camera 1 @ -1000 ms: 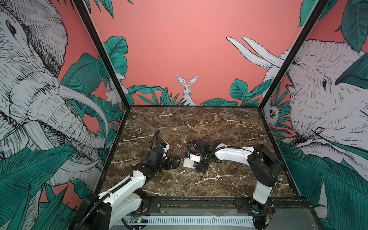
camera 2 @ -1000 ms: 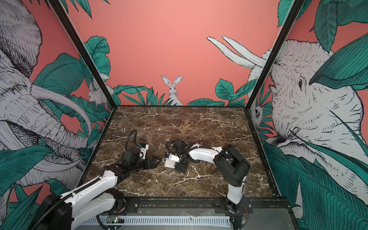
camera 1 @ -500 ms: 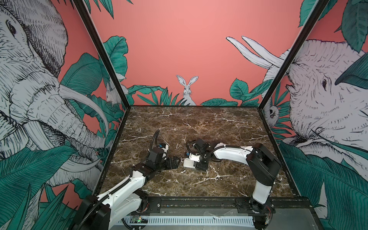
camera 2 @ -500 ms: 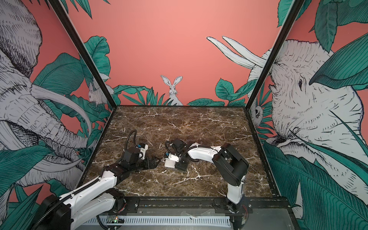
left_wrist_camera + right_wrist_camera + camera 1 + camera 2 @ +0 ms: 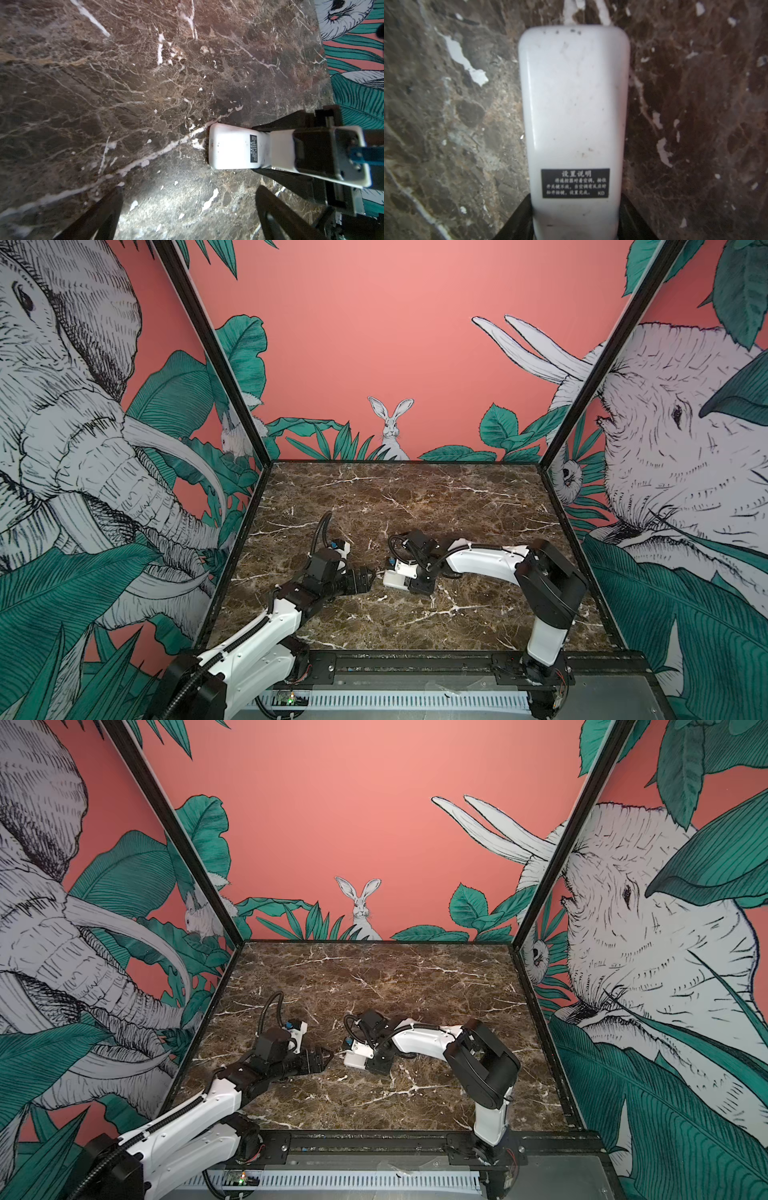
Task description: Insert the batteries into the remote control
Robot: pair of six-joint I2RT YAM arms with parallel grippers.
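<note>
I am looking at a dark marble table (image 5: 415, 497) boxed in by painted jungle walls. From the lower left of both top views the left arm (image 5: 266, 626) is reaching in toward the middle. Its left gripper (image 5: 368, 578) (image 5: 322, 1058) is sitting low over the table and pointing at the remote control, just beside its free end, with a sliver of marble between them. In the left wrist view the left gripper (image 5: 189, 189) is standing wide apart, and its two dark fingers (image 5: 99, 216) are framing bare marble just short of the remote control.

Just to the right, around the centre of the lower half of both top views, the remote control (image 5: 395, 580) (image 5: 355, 1060) is lying on the table with its white back facing up. In the right wrist view a black label (image 5: 575, 182) with white print is showing on the remote control (image 5: 574, 104), close to the held end.

The right gripper (image 5: 406, 581) (image 5: 368, 1060) is clamping that end. Its black fingers (image 5: 519, 224) are pressing against both long sides with no gap showing. The left wrist view is showing the same grip (image 5: 256, 149) from the opposite end. The white right arm (image 5: 486, 562) is stretching in from the lower right of the frame.
</note>
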